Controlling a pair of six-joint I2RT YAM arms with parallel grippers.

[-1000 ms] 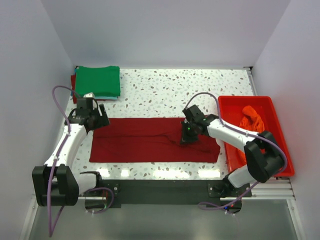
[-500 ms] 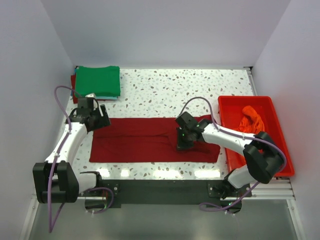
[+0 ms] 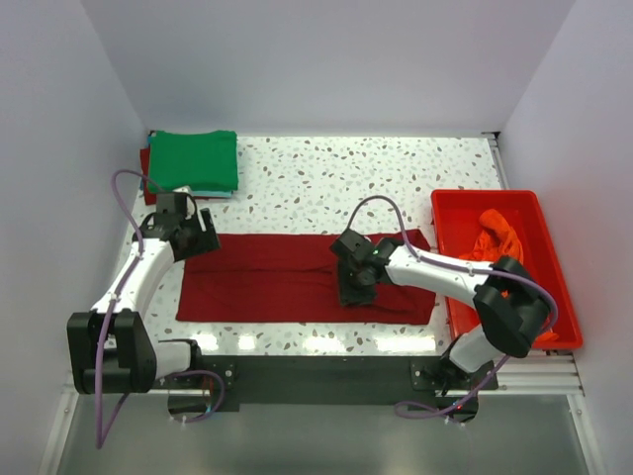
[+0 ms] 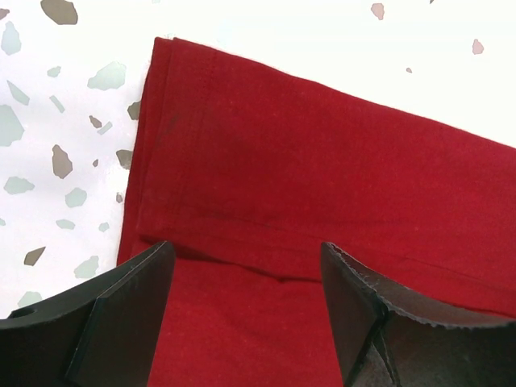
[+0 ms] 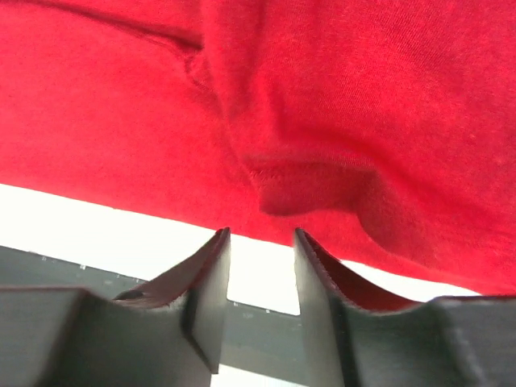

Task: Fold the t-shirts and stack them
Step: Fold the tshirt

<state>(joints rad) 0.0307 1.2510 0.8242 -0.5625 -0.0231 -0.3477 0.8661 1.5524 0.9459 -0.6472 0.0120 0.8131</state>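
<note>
The dark red shirt (image 3: pixel 287 282) lies flat along the bench (image 3: pixel 326 178) front edge. The left gripper (image 4: pixel 246 266) and right gripper (image 5: pixel 260 242) stand open and empty; each should pinch both layers before folding.

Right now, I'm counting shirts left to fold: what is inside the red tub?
One crumpled orange shirt lies in the red tub. Anything beneath it, and the tub's near end behind the right arm, cannot be seen.

A: The arms?
B: The left arm (image 3: pixel 136 277) and right arm (image 3: pixel 435 269) are white tube links with black joints and black base blocks. Thin purple cables (image 3: pixel 116 181) loop off them.
A: Hands?
B: Left hand (image 4: pixel 246 274) and right hand (image 5: pixel 260 250) are matte black with flat fingers.
</note>
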